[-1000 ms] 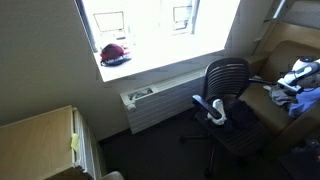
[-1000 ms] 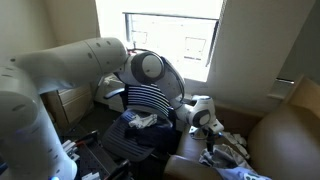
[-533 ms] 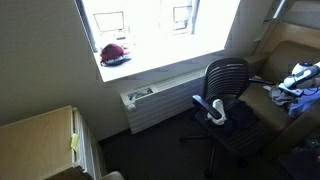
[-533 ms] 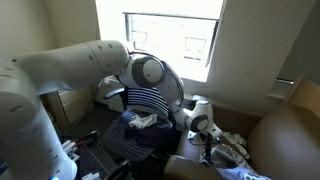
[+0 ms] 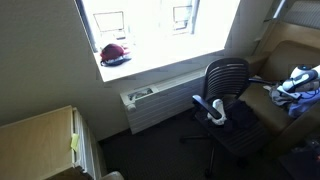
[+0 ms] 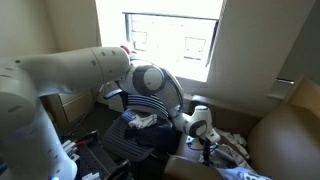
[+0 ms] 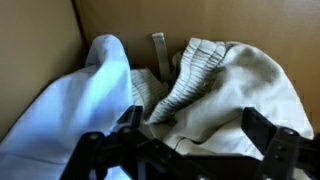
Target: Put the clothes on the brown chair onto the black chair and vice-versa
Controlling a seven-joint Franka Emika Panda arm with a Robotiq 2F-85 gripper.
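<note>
Inventory from my remote station, by size.
- The arm (image 6: pixel 70 75) is stretched over the black chair (image 6: pixel 148 100) toward the brown chair (image 6: pixel 290 135).
- On the brown chair seat, a blue shirt (image 7: pixel 85 110) and a beige piece (image 7: pixel 230 90) lie touching.
- On the black chair seat lie a navy piece (image 6: pixel 135 140) and a white piece (image 6: pixel 143 121).
- I see the gripper (image 7: pixel 192 128) low over the beige piece, jaws spread wide, gripping nothing. I cannot tell whether it touches the cloth.
- A cap (image 5: pixel 114 54) sits on the windowsill (image 5: pixel 150 62).
</note>
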